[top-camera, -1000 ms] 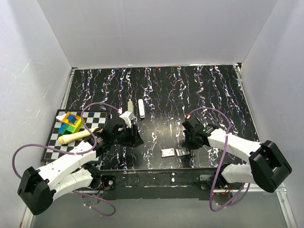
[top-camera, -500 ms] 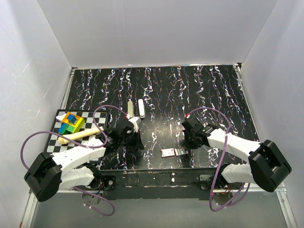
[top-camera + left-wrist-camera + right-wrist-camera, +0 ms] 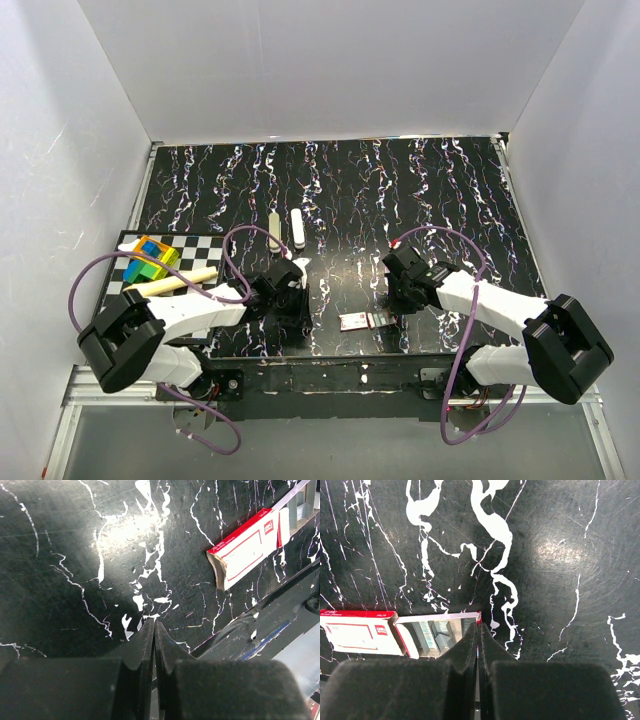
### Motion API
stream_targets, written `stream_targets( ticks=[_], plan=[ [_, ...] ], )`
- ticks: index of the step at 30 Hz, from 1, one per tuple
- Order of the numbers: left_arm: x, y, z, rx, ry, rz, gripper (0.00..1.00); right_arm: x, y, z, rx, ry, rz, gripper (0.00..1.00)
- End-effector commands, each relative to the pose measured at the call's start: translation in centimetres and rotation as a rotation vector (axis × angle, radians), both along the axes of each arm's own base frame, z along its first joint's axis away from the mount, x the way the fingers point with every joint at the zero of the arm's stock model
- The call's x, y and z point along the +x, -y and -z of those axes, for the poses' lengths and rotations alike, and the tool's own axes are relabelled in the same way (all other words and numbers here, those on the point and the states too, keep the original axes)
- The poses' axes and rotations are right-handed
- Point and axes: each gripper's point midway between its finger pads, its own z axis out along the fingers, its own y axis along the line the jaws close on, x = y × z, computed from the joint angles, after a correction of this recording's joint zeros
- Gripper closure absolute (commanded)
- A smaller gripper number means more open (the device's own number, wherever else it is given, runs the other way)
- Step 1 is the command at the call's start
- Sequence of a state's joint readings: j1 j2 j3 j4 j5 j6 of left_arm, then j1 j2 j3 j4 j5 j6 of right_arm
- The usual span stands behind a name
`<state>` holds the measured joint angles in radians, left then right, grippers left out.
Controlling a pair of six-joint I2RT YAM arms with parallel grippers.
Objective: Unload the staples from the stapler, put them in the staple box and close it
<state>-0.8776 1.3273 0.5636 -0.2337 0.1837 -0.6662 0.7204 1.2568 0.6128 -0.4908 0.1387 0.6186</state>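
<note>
we see the left gripper has swung rightward along the counter's near edge, pressed together on nothing. the right gripper, likewise pressed together, sits at the open end of the red-and-white box by the near edge's middle, where the staples lie

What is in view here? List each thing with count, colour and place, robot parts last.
table: one, black, white-veined, under everything
checkered mat: one, black-and-white, left side
blocks: one cluster, multicoloured, on mat
stick: one, cream, on mat
oblong item: one, white, centre-left; perhaps the stapler
thin strip: one, grey-beige, left of it
box sleeve: one, red-and-white, near edge
tray: one, white, beside sleeve
staples: several strips, silvery, in tray
arms: two, white-and-black, near edge
left end effector: one, black, shut, left of sleeve
right end effector: one, black, shut, at tray's end
</note>
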Motion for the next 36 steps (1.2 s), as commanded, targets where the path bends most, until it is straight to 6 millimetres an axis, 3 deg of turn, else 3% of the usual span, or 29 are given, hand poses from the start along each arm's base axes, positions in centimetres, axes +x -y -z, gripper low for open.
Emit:
stream_targets(
  ticks=[1,36],
  plan=[
    [1.1,1.9,-1.6,-0.048,0.044,0.003,1.00,-0.1,-0.3,0.4,0.003,-0.014,0.010,0.99],
    [0.7,4.9,0.3,-0.034,-0.018,0.051,1.00,0.4,-1.7,0.9,0.035,-0.024,-0.005,0.99]
  ],
)
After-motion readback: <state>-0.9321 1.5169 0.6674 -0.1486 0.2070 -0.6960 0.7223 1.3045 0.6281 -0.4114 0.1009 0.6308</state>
